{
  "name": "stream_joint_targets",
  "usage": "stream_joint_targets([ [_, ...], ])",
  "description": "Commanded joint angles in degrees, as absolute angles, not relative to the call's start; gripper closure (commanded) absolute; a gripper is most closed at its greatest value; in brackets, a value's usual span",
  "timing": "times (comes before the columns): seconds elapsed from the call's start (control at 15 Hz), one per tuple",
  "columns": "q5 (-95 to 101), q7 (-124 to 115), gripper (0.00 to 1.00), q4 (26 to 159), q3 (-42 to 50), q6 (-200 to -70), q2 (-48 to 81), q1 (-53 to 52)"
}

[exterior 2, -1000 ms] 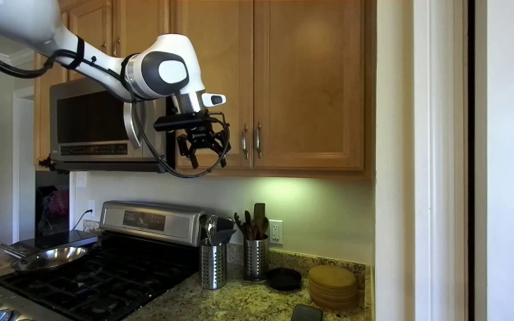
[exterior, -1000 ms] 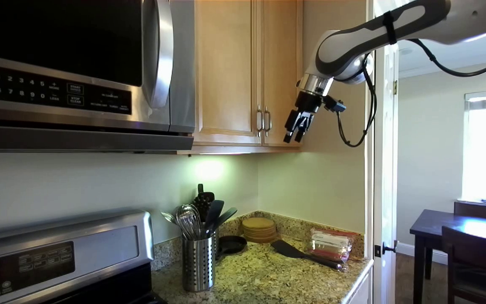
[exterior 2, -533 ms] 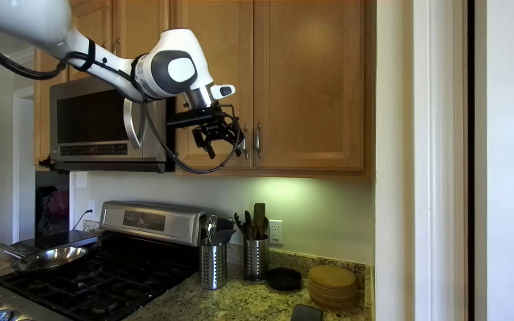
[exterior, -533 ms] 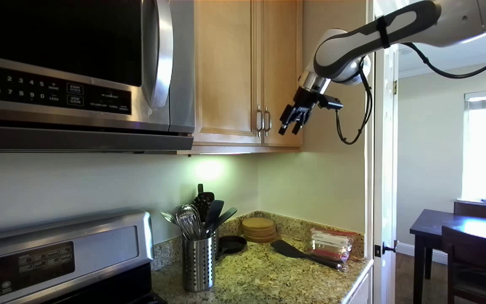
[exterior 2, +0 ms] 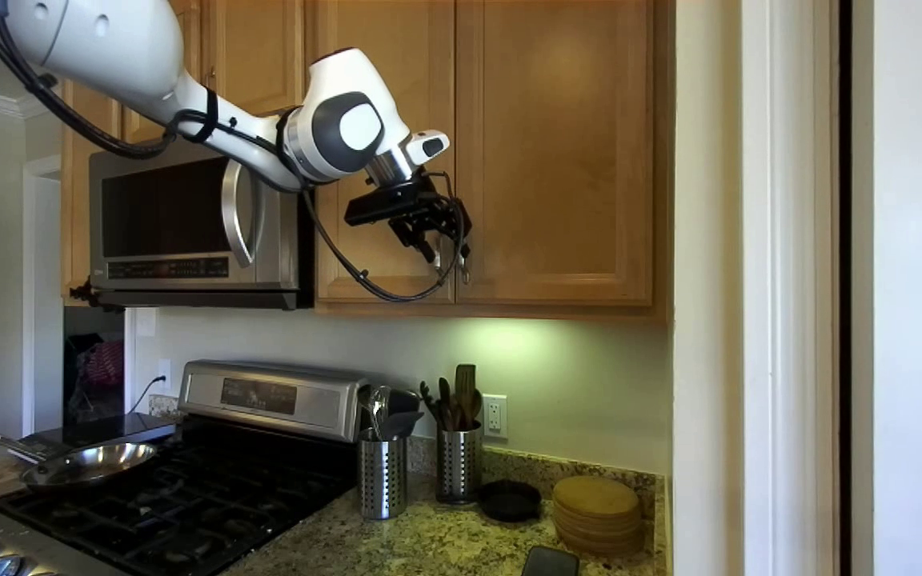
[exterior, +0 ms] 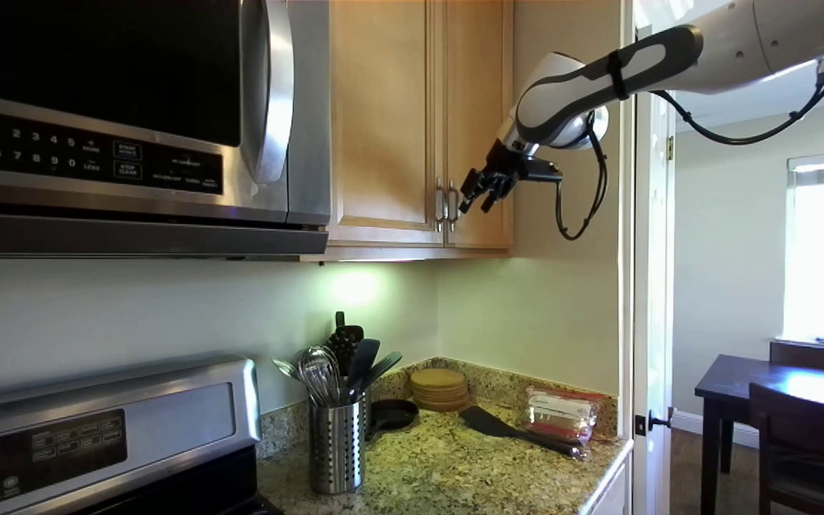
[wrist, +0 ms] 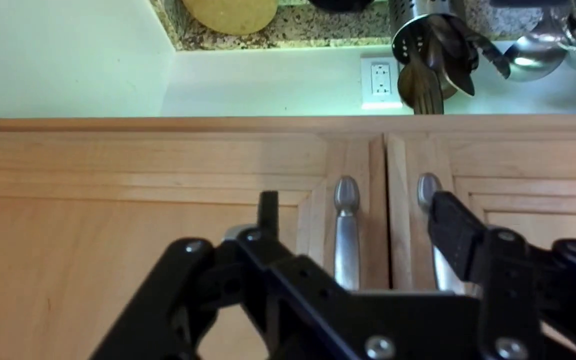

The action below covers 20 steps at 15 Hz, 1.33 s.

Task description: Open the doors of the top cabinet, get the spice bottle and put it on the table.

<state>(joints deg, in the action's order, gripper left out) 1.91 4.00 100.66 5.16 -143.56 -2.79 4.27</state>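
Note:
The doors of the top cabinet are shut: the door by the corner wall (exterior: 480,107) and the door beside the microwave (exterior: 383,121), honey-coloured wood in both exterior views. The cabinet's bottom edge (exterior 2: 557,312) runs below them. My gripper (wrist: 353,200) is open and empty, in front of the handles. In the wrist view the corner door's silver handle (wrist: 346,235) lies between the fingers, not gripped. The other door's handle (wrist: 428,190) is partly behind one finger. In an exterior view the gripper (exterior: 475,207) is close to the handles. The spice bottle is out of view. The table, a granite countertop (exterior: 448,458), is below.
A steel microwave (exterior 2: 269,240) hangs beside the cabinet, above the stove (exterior 2: 189,496). Metal utensil holders (exterior 2: 382,476), a small black pan (exterior 2: 509,502), round boards (exterior 2: 597,512), a black spatula (exterior: 491,422) and a plastic packet (exterior: 562,415) are on the counter. A side wall (exterior: 562,300) adjoins the cabinet.
The arm has reached toward the cabinet. The gripper has moved closer to the handles, risen slightly and tilted toward the doors. It has begun to close. The doors have not moved.

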Motion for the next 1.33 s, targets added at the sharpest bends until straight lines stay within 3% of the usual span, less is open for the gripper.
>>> stream_joint_targets([
  [0.0, 2.88, 0.92, 0.52, 97.26, 5.58, -147.54, 0.48, 5.20],
  [0.13, 2.42, 0.79, 0.66, 96.51, 5.96, -149.99, 1.96, 5.47],
  [0.2, 2.15, 0.70, 0.49, 96.08, 6.13, -150.46, 2.65, 5.52],
  [0.27, 1.62, 0.72, 0.25, 95.70, 6.18, -150.54, 3.31, 5.60],
  [0.33, 0.88, 1.01, 0.24, 95.41, 6.19, -150.00, 3.66, 5.67],
  [0.6, -0.74, 1.93, 0.02, 93.53, 6.45, -146.55, 3.73, 6.05],
  [1.27, 0.88, -0.06, 0.00, 86.23, 6.05, -137.63, 4.18, 5.53],
])
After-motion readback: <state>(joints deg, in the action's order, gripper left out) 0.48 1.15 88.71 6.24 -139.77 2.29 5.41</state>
